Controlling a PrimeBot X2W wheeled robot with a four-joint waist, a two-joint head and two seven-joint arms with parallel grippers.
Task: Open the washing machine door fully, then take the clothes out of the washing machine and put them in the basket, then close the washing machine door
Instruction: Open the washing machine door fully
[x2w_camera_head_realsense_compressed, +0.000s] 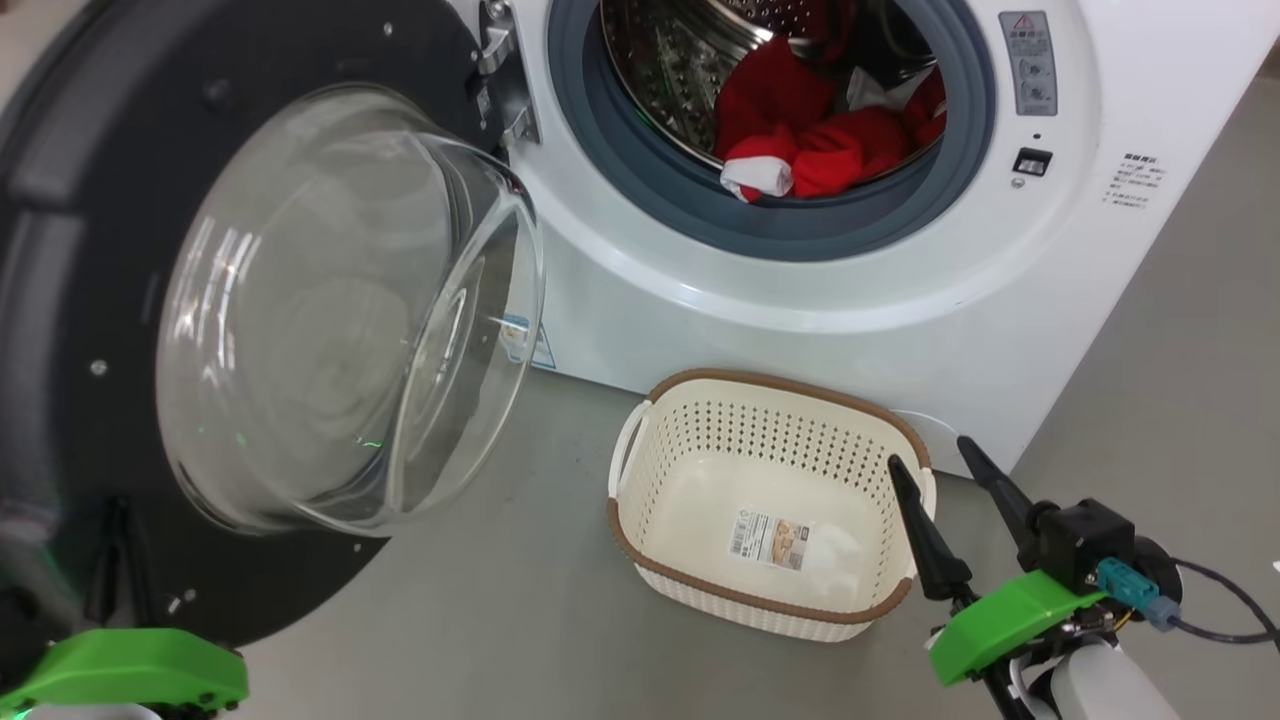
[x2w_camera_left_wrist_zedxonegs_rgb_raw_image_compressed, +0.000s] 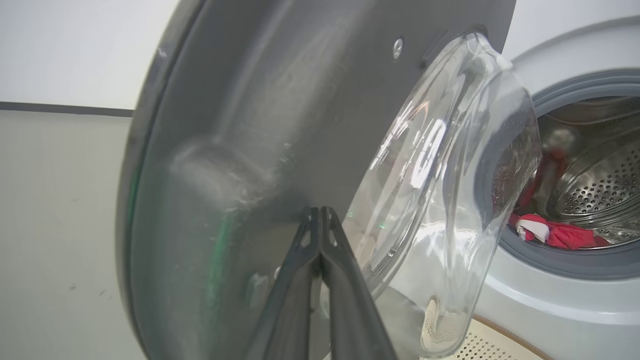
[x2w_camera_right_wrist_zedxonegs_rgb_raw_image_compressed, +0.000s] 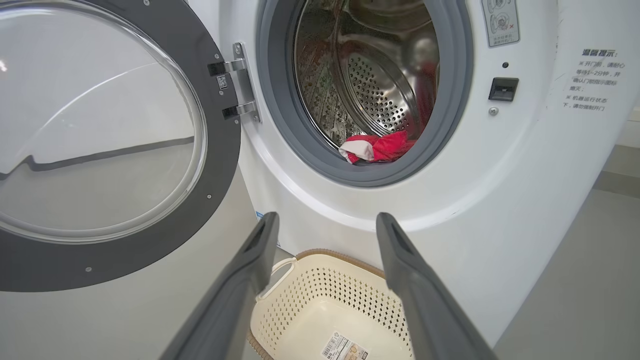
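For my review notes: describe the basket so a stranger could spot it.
Find the big white front-loading washing machine with its round black-rimmed glass door swung open. On the grey floor before it stands a small cream perforated plastic basket; its brown woven-look rim and the paper label on its bottom set it apart.

Front-loading washing machine: plain white casing, blue-grey rubber ring round a silver steel drum dotted with rows of small holes, and pale grey stickers with dark print on the front. Round washing machine door: glossy black rim about a colourless clear glass bowl; the soft clothes are bright red with white panels. Small plastic basket: cream-white with a regular grid of round perforations, brown woven-look rim, white paper label bearing a black barcode, on a plain grey floor.
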